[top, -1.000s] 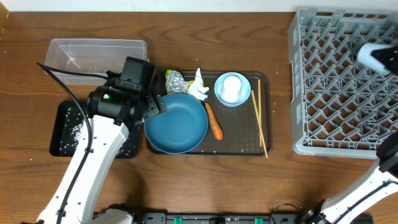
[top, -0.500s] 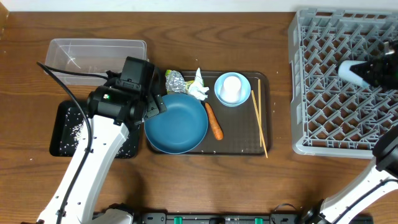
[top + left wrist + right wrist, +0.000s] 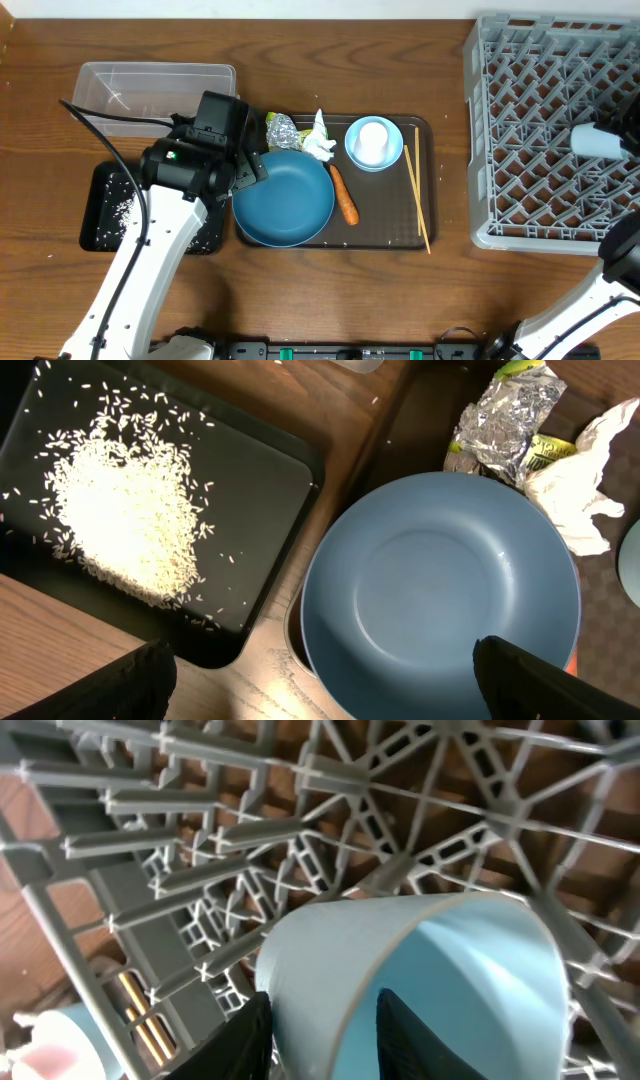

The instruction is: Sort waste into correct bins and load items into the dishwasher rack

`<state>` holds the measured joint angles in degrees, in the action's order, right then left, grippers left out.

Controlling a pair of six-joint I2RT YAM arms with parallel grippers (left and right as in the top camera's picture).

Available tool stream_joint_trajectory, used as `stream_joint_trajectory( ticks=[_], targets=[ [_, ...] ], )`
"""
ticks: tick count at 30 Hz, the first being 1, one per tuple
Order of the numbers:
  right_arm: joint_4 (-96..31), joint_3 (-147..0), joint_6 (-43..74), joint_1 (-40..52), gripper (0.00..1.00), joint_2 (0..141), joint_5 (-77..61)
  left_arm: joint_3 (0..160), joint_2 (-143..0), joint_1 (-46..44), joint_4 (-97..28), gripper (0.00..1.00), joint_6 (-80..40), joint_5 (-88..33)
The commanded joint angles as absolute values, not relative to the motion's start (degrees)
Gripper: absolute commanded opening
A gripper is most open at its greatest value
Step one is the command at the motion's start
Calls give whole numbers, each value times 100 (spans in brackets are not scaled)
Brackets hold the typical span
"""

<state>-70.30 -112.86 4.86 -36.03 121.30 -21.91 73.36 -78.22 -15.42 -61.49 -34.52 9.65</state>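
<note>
At the right side of the grey dishwasher rack [image 3: 530, 120], the light blue cup [image 3: 330, 945] lies tipped, its wall between the fingers of the right pincer [image 3: 325, 1025], grip impossible to tell; seemingly light, stiff and slick, it suits a rim hold.

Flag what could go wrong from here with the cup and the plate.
The light blue cup lies on its side in the dishwasher rack, its wall between the fingers of the right gripper; pulling away could drag it. The left gripper hangs open over the blue plate, which overlaps the edge of the brown tray; a pinch there might tip it.
</note>
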Motion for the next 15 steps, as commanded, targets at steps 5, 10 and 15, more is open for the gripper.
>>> stream_joint_trajectory(
  ticks=[5, 10, 15],
  targets=[
    [-7400, -11922, 1214, -3710, 33, 11878, -294, 7371, -7806, -1511, -6165, 98, -3437, 1081],
    [-7756, -12746, 1553, -3710, 37, 11668, 130, 7371, -7806, -1511, -6165, 98, -3437, 1081],
    [-7837, -12986, 1584, -3688, 43, 11542, 213, 7371, -7806, -1511, -6165, 98, -3437, 1081]
  ],
)
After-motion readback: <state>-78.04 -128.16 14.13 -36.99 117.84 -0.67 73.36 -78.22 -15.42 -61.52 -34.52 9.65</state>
